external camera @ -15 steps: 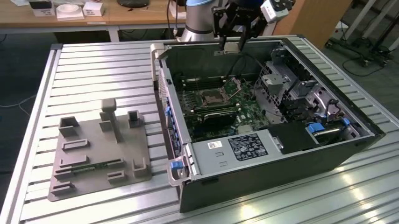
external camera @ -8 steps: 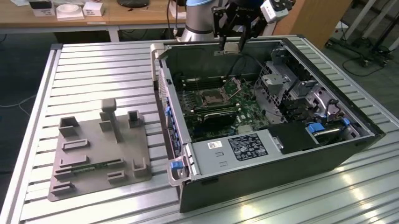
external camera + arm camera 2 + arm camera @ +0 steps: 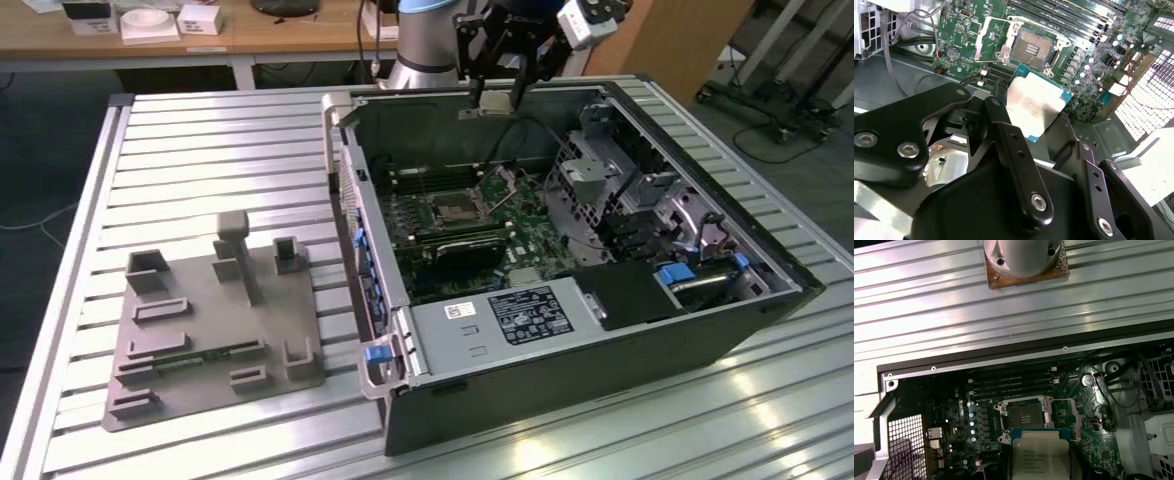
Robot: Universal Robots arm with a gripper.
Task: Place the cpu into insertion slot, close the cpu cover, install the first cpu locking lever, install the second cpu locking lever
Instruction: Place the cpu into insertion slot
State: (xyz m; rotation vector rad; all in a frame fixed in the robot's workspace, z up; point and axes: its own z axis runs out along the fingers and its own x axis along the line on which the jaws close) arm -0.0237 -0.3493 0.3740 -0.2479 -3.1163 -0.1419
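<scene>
The end effector (image 3: 497, 100) is clamped on the cpu (image 3: 1035, 106) by its edges, well above the open slot (image 3: 1033, 48) beneath it, so the chip should go down level, corners squared to the rim, without sliding.

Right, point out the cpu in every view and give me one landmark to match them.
Exterior view: the cpu hangs in the pincer above the far wall of the open case.
Second wrist view: the cpu, gripped in the pincer, just short of the insertion slot.
First wrist view: the cpu beside that slot.
Shared landmark: the insertion slot, dark centre showing.
</scene>
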